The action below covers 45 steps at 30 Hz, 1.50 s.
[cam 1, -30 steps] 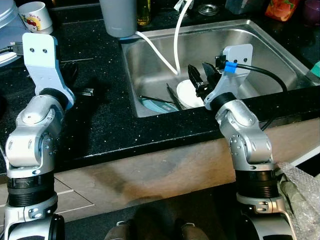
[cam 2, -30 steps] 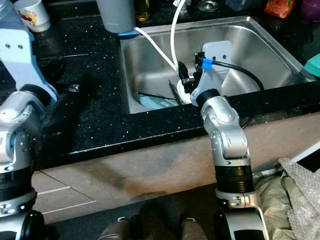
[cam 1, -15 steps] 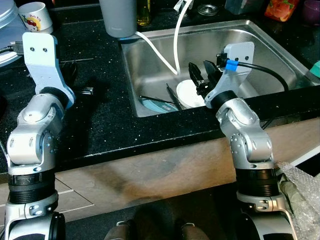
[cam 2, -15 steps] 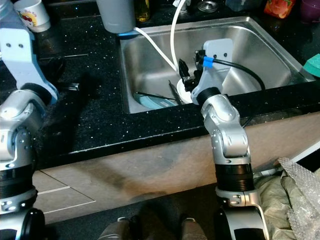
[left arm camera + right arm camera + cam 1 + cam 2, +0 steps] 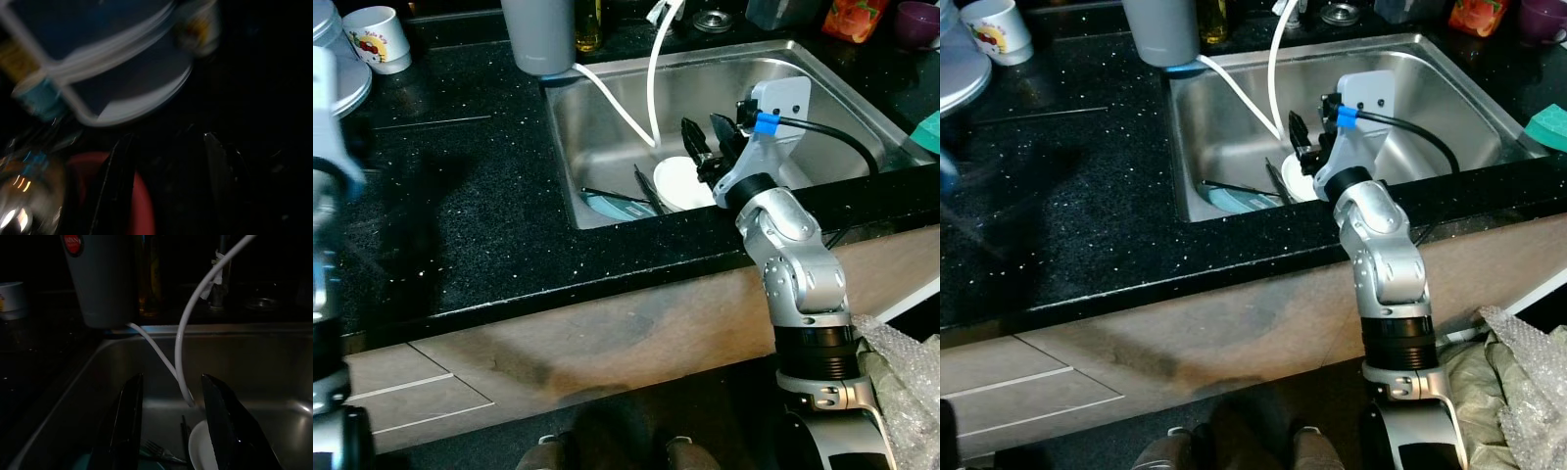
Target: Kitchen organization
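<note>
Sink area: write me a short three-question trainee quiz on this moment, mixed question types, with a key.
1. True or false: the right gripper is shut on the white bowl.
2. Multiple choice: what lies beside the white bowl on the sink floor? A) a teal plate with cutlery B) a frying pan C) a glass bottle
3. Fill in: the two white hoses run down into the ____.

Key
1. False. The right gripper is open, its fingers apart above the bowl.
2. A. The teal plate lies beside the bowl with cutlery across it.
3. Sink. One hose starts by the grey container on the black counter.
</note>
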{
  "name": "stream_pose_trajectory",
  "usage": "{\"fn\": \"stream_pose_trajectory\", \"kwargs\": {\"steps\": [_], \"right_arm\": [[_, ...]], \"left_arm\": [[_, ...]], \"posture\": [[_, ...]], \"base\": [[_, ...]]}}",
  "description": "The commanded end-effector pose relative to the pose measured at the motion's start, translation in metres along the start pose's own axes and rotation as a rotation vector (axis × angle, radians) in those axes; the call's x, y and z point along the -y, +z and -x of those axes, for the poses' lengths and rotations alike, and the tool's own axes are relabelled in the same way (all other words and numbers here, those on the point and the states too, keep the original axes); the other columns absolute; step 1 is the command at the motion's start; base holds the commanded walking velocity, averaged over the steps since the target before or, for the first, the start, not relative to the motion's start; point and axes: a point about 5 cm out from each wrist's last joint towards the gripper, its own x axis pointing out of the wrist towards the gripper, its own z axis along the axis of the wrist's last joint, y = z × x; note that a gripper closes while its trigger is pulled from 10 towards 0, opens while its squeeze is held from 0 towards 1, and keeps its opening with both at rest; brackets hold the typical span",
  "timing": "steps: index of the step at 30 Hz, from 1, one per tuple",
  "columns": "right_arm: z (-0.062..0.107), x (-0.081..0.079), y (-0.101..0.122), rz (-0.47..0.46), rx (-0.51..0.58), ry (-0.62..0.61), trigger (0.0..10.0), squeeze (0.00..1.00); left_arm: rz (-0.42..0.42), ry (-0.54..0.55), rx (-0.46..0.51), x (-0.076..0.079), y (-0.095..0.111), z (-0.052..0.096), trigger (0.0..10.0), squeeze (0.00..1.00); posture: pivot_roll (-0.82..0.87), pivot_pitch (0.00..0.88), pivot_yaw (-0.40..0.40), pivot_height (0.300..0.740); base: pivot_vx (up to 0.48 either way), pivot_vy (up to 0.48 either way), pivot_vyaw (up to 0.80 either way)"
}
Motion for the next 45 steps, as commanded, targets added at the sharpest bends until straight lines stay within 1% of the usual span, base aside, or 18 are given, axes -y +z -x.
{"fn": "stream_pose_trajectory", "kwargs": {"steps": [1, 3, 5, 7, 9, 11, 12, 15, 21, 25, 34, 39, 40, 41, 42, 43, 44, 45], "right_arm": [[-0.001, -0.002, -0.001, -0.007, 0.002, 0.015, 10.0, 0.00], [-0.002, -0.003, -0.001, -0.006, 0.002, 0.018, 10.0, 0.00], [-0.002, -0.003, -0.001, -0.006, 0.002, 0.019, 10.0, 0.00], [-0.002, -0.003, -0.001, -0.005, 0.002, 0.023, 10.0, 0.00], [-0.002, -0.003, -0.001, -0.005, 0.002, 0.023, 10.0, 0.00], [-0.002, -0.002, -0.001, -0.006, 0.003, 0.022, 10.0, 0.00], [-0.002, -0.002, -0.001, -0.006, 0.003, 0.022, 10.0, 0.00], [-0.002, -0.002, -0.001, -0.006, 0.005, 0.022, 10.0, 0.00], [-0.001, -0.002, 0.000, -0.005, 0.009, 0.023, 10.0, 0.00], [-0.001, -0.002, 0.001, -0.004, 0.013, 0.023, 10.0, 0.00], [-0.002, -0.001, 0.004, -0.005, 0.025, 0.020, 10.0, 0.00], [-0.002, 0.000, 0.005, -0.005, 0.026, 0.019, 10.0, 0.00], [-0.002, 0.000, 0.004, -0.007, 0.024, 0.018, 10.0, 0.00], [-0.002, 0.000, 0.004, -0.007, 0.024, 0.018, 10.0, 0.00], [-0.003, 0.000, 0.004, -0.010, 0.023, 0.019, 10.0, 0.00], [-0.003, 0.000, 0.003, -0.011, 0.021, 0.020, 10.0, 0.00], [-0.003, 0.000, 0.003, -0.011, 0.021, 0.020, 10.0, 0.00], [-0.003, -0.001, 0.003, -0.013, 0.022, 0.021, 10.0, 0.00]], "left_arm": [[-0.010, 0.044, -0.045, -0.012, -0.008, 0.000, 10.0, 0.00], [-0.001, 0.130, -0.051, -0.033, -0.008, -0.002, 10.0, 0.00], [-0.001, 0.156, -0.056, -0.040, -0.008, -0.003, 10.0, 0.00], [0.004, 0.199, -0.079, -0.057, -0.008, -0.004, 10.0, 0.00], [0.014, 0.199, -0.092, -0.058, -0.010, -0.003, 10.0, 0.00], [-0.004, 0.104, -0.135, -0.046, -0.021, 0.000, 10.0, 0.00], [-0.004, 0.104, -0.135, -0.046, -0.021, 0.000, 10.0, 0.00], [-0.054, -0.002, -0.158, -0.026, -0.032, 0.004, 10.0, 0.00], [-0.075, -0.039, -0.146, -0.012, -0.035, 0.004, 10.0, 0.00], [-0.084, -0.022, -0.127, -0.014, -0.032, 0.003, 10.0, 0.00], [-0.082, 0.131, -0.041, -0.042, -0.009, -0.001, 10.0, 0.00], [-0.102, 0.131, -0.022, -0.045, -0.004, -0.001, 10.0, 0.00], [-0.136, -0.031, 0.011, -0.027, 0.000, 0.001, 10.0, 0.00], [-0.136, -0.031, 0.011, -0.027, 0.000, 0.001, 10.0, 0.00], [-0.134, -0.233, 0.021, -0.001, 0.000, 0.008, 10.0, 0.00], [-0.133, -0.356, 0.016, 0.017, -0.002, 0.014, 10.0, 0.00], [-0.133, -0.356, 0.016, 0.017, -0.002, 0.014, 10.0, 0.00], [-0.118, -0.412, -0.003, 0.027, -0.006, 0.018, 8.6, 0.00]], "posture": [[0.05, 0.162, -0.009, 0.740], [0.05, 0.161, -0.009, 0.740], [0.05, 0.160, -0.010, 0.740], [0.05, 0.158, -0.007, 0.740], [0.05, 0.158, -0.007, 0.740], [0.05, 0.156, -0.008, 0.740], [0.05, 0.156, -0.008, 0.740], [0.05, 0.155, -0.007, 0.740], [0.05, 0.151, -0.006, 0.740], [0.05, 0.147, -0.005, 0.740], [0.05, 0.147, -0.007, 0.740], [0.05, 0.147, -0.007, 0.740], [0.06, 0.156, -0.015, 0.740], [0.06, 0.156, -0.015, 0.740], [0.06, 0.157, -0.015, 0.740], [0.06, 0.158, -0.013, 0.740], [0.06, 0.158, -0.013, 0.740], [0.06, 0.158, -0.013, 0.740]], "base": [[0.000, 0.000, 0.00], [0.000, 0.000, 0.00], [0.000, 0.000, 0.00], [0.000, 0.000, 0.00], [0.000, 0.000, 0.00], [0.000, 0.000, 0.00], [0.000, 0.000, 0.00], [0.000, 0.000, 0.00], [0.000, 0.000, 0.00], [0.000, 0.000, 0.00], [0.000, 0.000, 0.00], [0.000, 0.000, 0.00], [0.000, 0.000, 0.00], [0.000, 0.000, 0.00], [0.000, 0.000, 0.00], [0.000, 0.000, 0.00], [0.000, 0.000, 0.00], [0.000, 0.000, 0.00]]}}
